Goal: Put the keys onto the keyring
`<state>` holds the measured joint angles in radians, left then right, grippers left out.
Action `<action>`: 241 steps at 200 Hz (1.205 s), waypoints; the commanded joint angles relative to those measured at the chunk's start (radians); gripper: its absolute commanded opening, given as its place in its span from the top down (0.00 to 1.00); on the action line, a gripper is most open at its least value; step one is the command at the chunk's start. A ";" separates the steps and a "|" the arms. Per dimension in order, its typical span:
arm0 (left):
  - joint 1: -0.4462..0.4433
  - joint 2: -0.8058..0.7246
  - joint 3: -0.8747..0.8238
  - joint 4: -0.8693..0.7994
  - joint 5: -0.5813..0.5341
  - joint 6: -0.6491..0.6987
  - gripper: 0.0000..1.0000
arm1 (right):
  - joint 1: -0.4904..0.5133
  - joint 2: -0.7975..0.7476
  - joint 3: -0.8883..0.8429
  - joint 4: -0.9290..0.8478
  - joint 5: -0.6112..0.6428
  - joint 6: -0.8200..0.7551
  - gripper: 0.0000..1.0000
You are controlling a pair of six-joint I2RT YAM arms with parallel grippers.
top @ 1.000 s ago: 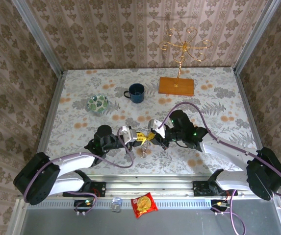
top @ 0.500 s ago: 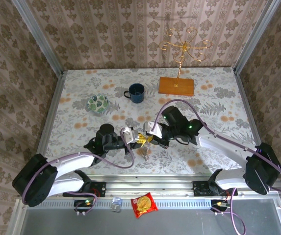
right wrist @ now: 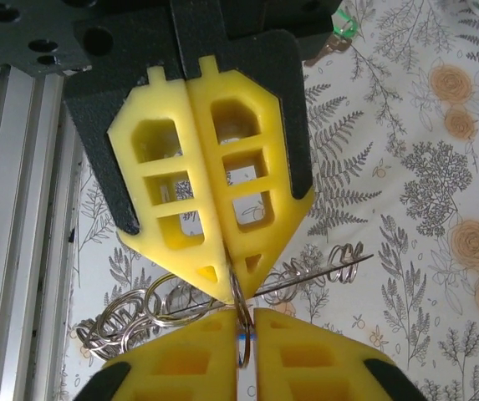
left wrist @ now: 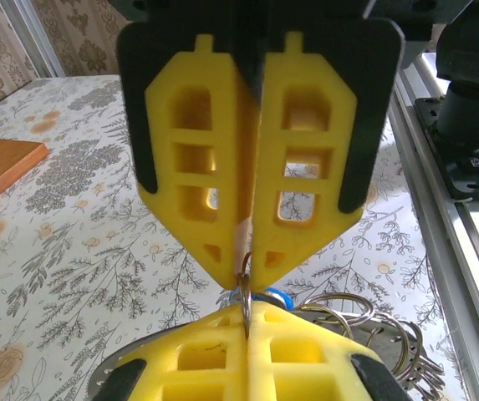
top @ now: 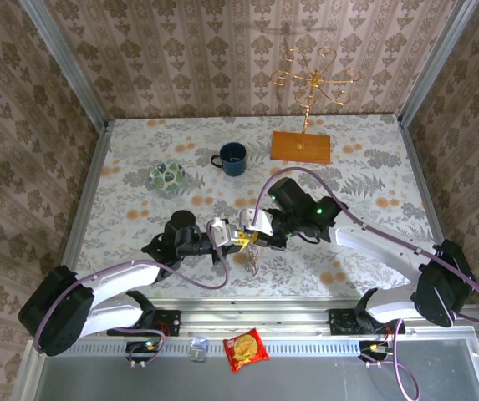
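Note:
My left gripper and right gripper meet tip to tip above the near middle of the table. The left is shut, and the right slightly open, on one thin metal ring of the keyring, seen edge-on. In the left wrist view my left gripper pinches it from below. In the right wrist view my right gripper is slightly open around it. The keyring's bunch of loops hangs below. A blue key head shows just behind the fingertips; I cannot tell if it is pinched. A green-headed key lies on the table beyond.
A blue mug and a green patterned dish stand at the back left. At the back right is a gold wire stand on a wooden base. A metal rail runs along the near edge, with a snack packet below it.
The right gripper has turned in place beside the left gripper. The hanging bunch of rings has shifted slightly with it. The left arm has barely moved.

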<state>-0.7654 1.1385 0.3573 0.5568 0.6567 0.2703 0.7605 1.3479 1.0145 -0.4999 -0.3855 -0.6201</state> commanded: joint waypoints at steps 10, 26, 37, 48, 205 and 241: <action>-0.001 -0.025 0.010 0.017 0.000 0.009 1.00 | -0.022 -0.042 -0.056 0.049 -0.042 0.058 0.80; 0.000 -0.025 0.006 0.025 0.003 0.006 1.00 | -0.025 -0.046 -0.071 0.065 -0.050 0.077 0.80; -0.001 -0.026 0.004 0.027 0.003 0.005 1.00 | -0.028 -0.046 -0.077 0.070 -0.052 0.083 0.80; -0.001 -0.026 0.003 0.030 0.003 0.004 1.00 | -0.029 -0.046 -0.083 0.078 -0.054 0.089 0.82; -0.003 -0.028 -0.020 0.137 0.014 -0.035 1.00 | -0.069 0.008 -0.102 0.085 -0.044 0.105 1.00; -0.003 -0.024 -0.029 0.148 0.022 -0.042 1.00 | -0.069 -0.003 -0.116 0.150 -0.106 0.144 1.00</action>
<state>-0.7654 1.1366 0.3370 0.6163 0.6464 0.2550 0.7010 1.3502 0.9230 -0.3885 -0.4656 -0.5076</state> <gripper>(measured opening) 0.058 0.053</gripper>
